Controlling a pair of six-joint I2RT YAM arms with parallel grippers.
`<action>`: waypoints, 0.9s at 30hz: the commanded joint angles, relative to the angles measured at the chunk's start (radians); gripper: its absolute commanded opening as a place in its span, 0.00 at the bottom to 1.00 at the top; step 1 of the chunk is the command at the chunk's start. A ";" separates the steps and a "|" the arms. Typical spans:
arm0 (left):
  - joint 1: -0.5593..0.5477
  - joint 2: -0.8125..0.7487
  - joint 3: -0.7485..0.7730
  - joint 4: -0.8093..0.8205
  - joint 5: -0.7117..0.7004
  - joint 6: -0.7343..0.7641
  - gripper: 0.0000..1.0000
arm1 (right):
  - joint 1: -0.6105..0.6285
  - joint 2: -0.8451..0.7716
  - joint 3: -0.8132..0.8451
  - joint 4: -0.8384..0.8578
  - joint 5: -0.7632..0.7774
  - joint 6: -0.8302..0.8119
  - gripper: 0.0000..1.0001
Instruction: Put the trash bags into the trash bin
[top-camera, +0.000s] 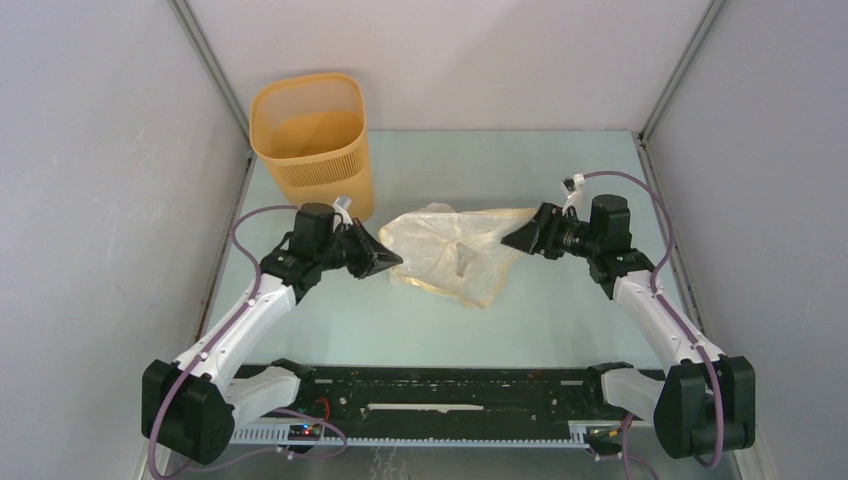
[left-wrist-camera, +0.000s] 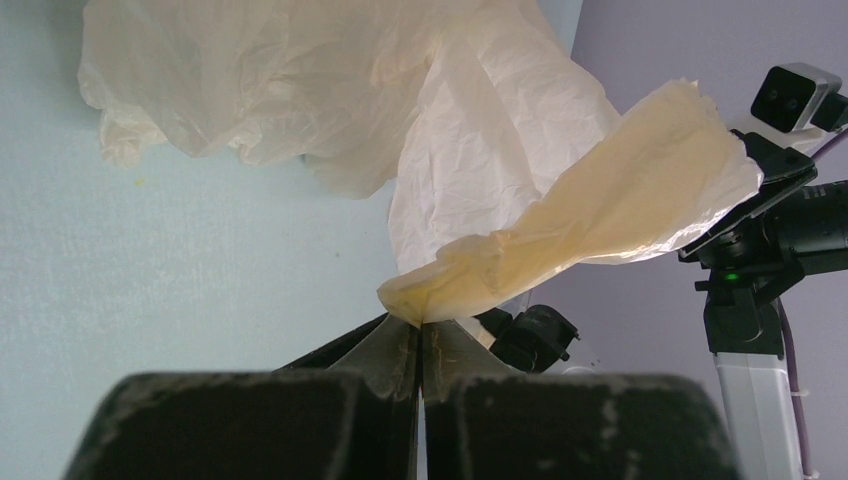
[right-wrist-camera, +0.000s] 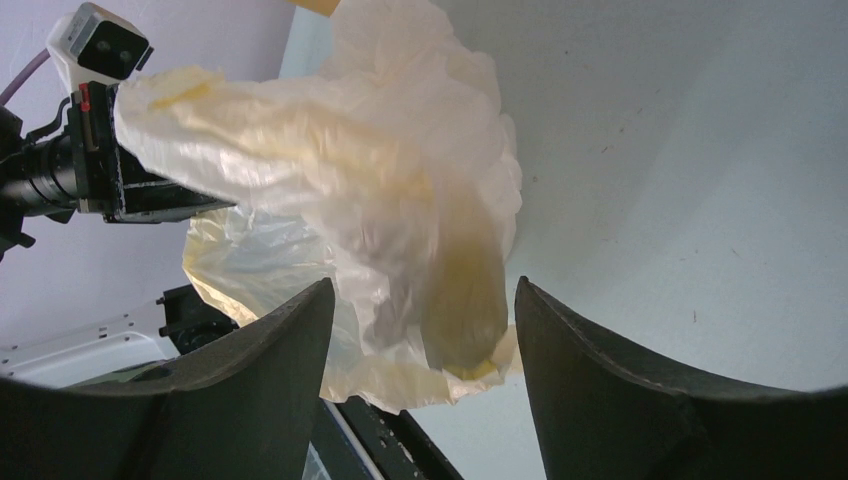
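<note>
The pale cream trash bag (top-camera: 455, 250) lies crumpled on the table's middle, between my two grippers. My left gripper (top-camera: 390, 262) is shut on the bag's left edge. In the left wrist view its jaws (left-wrist-camera: 421, 325) pinch a twisted corner of the bag (left-wrist-camera: 560, 230), which stretches up and away to my right gripper. My right gripper (top-camera: 515, 240) is open. In the right wrist view its fingers (right-wrist-camera: 420, 300) stand wide apart with a fold of the bag (right-wrist-camera: 380, 200) hanging between them. The yellow-orange trash bin (top-camera: 312, 140) stands upright at the back left, behind my left gripper.
Grey walls enclose the table on the left, back and right, with metal posts at the back corners. A black rail (top-camera: 450, 395) runs along the near edge between the arm bases. The right arm's wrist camera (left-wrist-camera: 795, 95) shows in the left wrist view.
</note>
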 joint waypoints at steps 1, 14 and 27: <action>0.007 -0.012 0.028 0.029 0.031 0.004 0.00 | -0.016 0.002 0.003 0.052 -0.005 -0.020 0.76; 0.007 -0.008 0.034 0.032 0.033 0.008 0.00 | 0.017 -0.070 -0.068 0.081 -0.038 0.021 0.71; 0.053 -0.082 0.028 -0.190 -0.134 0.121 0.00 | -0.042 -0.185 0.016 -0.307 0.093 -0.031 0.00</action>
